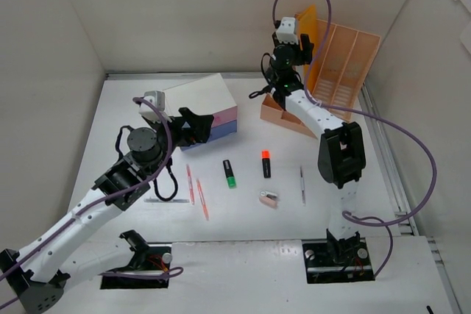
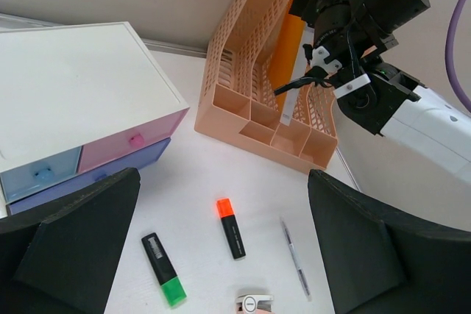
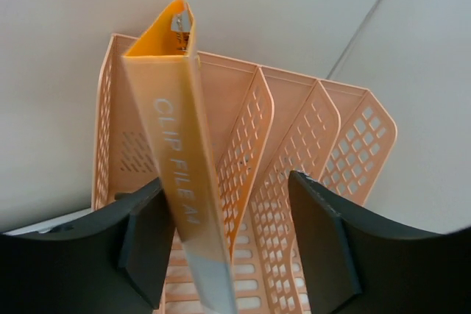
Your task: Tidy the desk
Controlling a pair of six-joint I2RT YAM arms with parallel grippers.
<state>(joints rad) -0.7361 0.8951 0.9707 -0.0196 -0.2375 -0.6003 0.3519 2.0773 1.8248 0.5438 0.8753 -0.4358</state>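
The desk (image 1: 243, 226) is a wide white tabletop. On it lie a green highlighter (image 1: 229, 173), an orange highlighter (image 1: 266, 164), a pen (image 1: 302, 184), a small pink clip-like piece (image 1: 268, 198) and two orange pencils (image 1: 196, 190). An orange clip file (image 3: 173, 130) stands in the peach file rack (image 1: 346, 60) at the back right. My right gripper (image 3: 227, 182) is open around the file's upper part. Its left finger touches the file and its right finger stands well apart. My left gripper (image 2: 223, 178) hangs open and empty above the highlighters, beside the drawer box (image 1: 210, 104).
The white box with pink and blue drawers (image 2: 81, 108) sits at the back left. The rack's low front compartments (image 2: 283, 137) face the desk's middle. Upright white panels enclose the desk on three sides. A purple cable (image 1: 412, 182) loops off the right arm.
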